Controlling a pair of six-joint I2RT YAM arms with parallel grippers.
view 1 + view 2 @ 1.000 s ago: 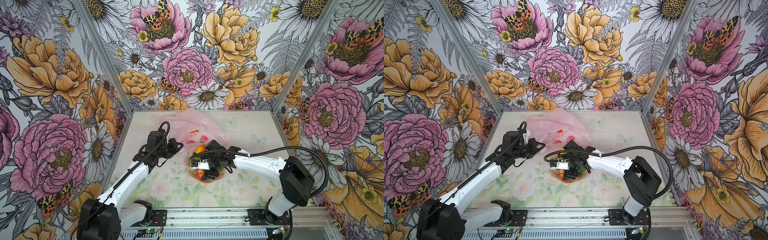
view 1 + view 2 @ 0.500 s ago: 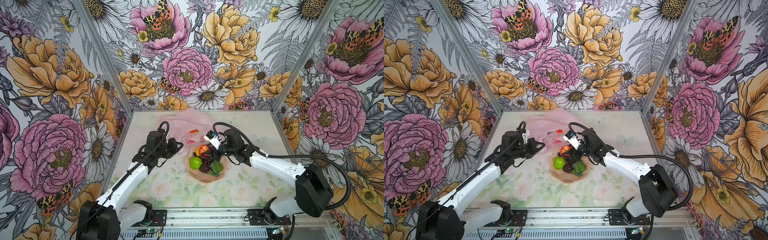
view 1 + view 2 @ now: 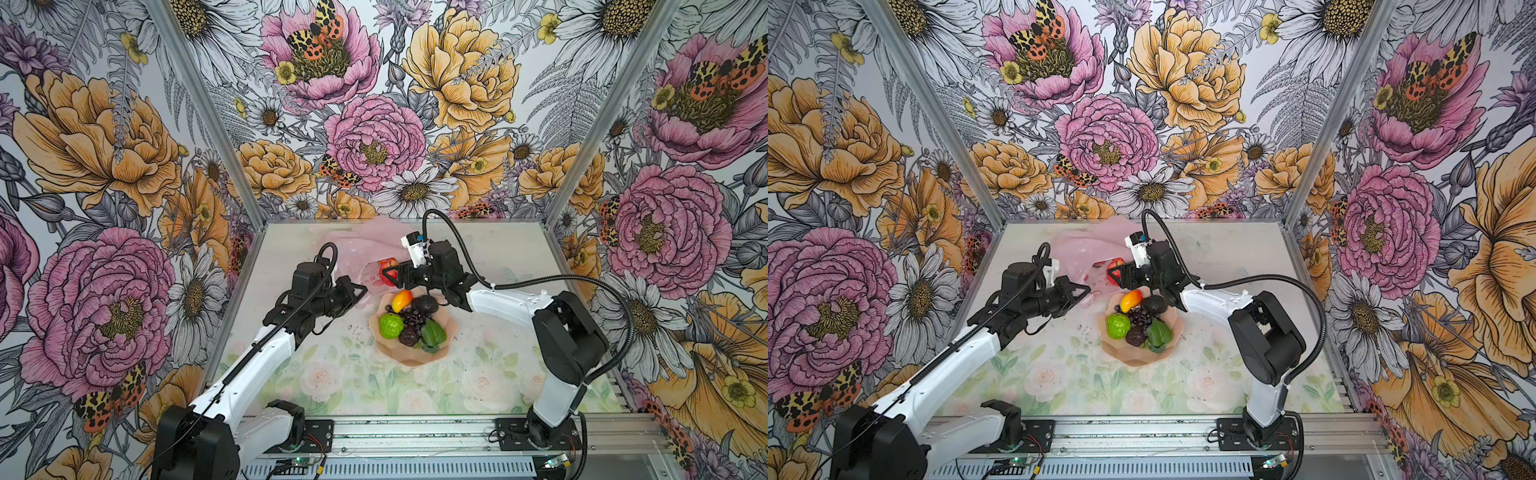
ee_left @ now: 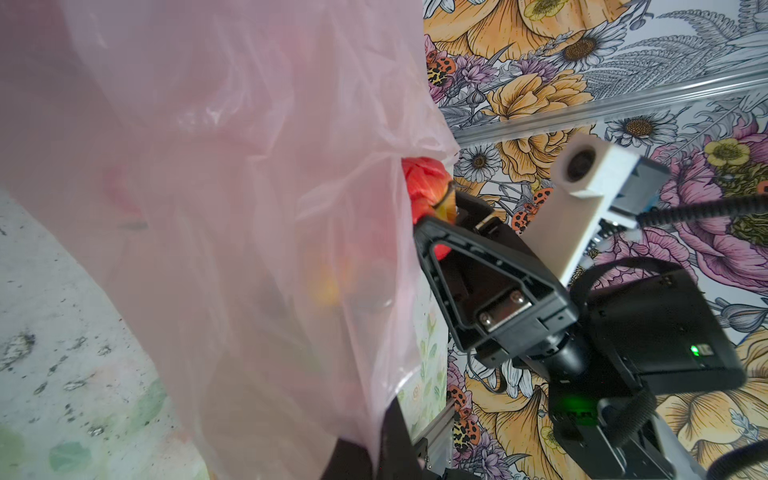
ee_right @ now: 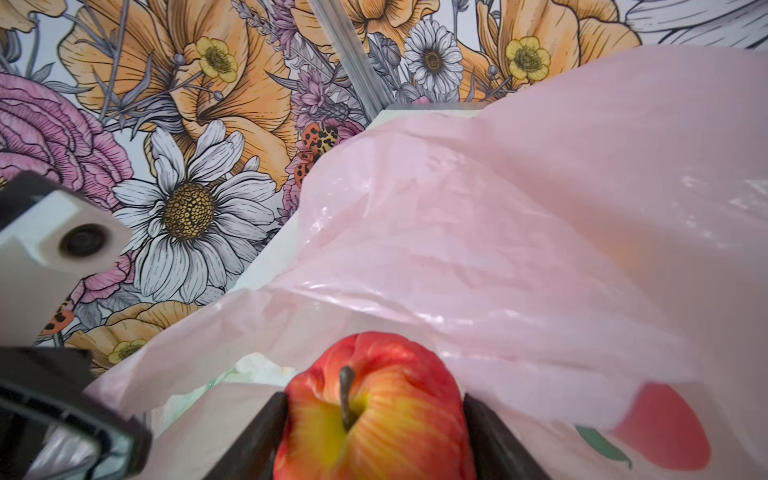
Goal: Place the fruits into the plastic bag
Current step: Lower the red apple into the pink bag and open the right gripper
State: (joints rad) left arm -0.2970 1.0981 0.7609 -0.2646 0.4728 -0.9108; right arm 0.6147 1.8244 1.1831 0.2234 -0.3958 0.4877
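Note:
My right gripper is shut on a red apple, stem facing the camera, at the open mouth of the pale-pink plastic bag. In both top views the apple hangs just behind the bowl, at the bag's near edge. My left gripper is shut on the bag's rim and holds it raised. An orange-yellow mango, a bumpy green fruit, a dark avocado and purple grapes with a green leaf lie in the bowl.
The peach-pink faceted bowl stands mid-table, just in front of the bag and between the two arms. Flowered walls close in the back and both sides. A metal rail runs along the front edge.
My right gripper has lifted the red apple out of the bowl and carried it back and up to the bag's mouth. The left gripper has kept its hold on the bag.

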